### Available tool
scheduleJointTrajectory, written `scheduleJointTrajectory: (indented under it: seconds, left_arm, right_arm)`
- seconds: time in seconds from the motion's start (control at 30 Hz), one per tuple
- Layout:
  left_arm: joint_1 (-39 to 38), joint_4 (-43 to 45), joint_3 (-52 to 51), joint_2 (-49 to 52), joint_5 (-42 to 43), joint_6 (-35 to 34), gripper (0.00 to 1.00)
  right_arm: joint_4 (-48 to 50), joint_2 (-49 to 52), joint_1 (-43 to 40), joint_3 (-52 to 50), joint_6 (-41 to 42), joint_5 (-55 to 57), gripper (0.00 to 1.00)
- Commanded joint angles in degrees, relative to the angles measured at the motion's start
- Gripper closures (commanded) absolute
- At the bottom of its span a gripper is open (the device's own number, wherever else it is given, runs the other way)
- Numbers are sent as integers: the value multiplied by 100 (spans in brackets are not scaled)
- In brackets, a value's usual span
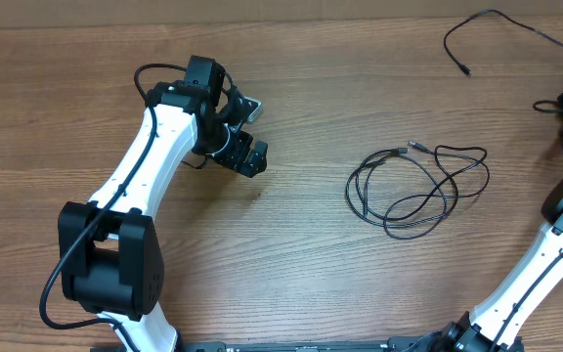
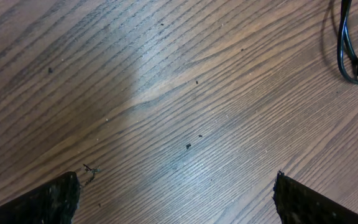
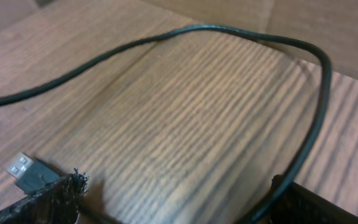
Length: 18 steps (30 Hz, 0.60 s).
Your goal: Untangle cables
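Right of the table's middle lies the looped cable point(image 1: 418, 186), a thin black cord coiled loosely into several overlapping rings, with a small plug point(image 1: 413, 145) at its far side. At the far right corner a second cable point(image 1: 448, 41), equally thin and black, runs in an open curve. One small end point(image 1: 466, 70) lies free on the wood and the rest trails off toward the right edge. In the right wrist view a black cord arcs from the left, across the far side and down the right. A flat USB plug point(image 3: 27, 169), silver metal in a black housing, lies at the near left, just beside the fingertip on that side. The right gripper point(image 3: 176, 193) is down at the table in this corner with its jaws apart; the cord passes close by the finger at the right of the view, and I cannot tell whether they touch. The left gripper point(image 2: 176, 190) hovers over wood left of the middle, well apart from the looped cable, its jaws spread wide. A bend of the coil shows at the far right of its view. The table point(image 1: 291, 254) is brown with a strong wood grain
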Motion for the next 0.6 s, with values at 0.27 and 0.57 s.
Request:
scheduleJointTrajectory:
  seconds: [0.27,0.57]
  left_arm:
    - [-72,4,4,68,-15,-17,1]
    - [-72,4,4,68,-13,-17,0]
  right_arm:
    - [-1311,535,2,-256,374,-2039,0]
    - [-3609,-262,2,-256,195,-1947,0]
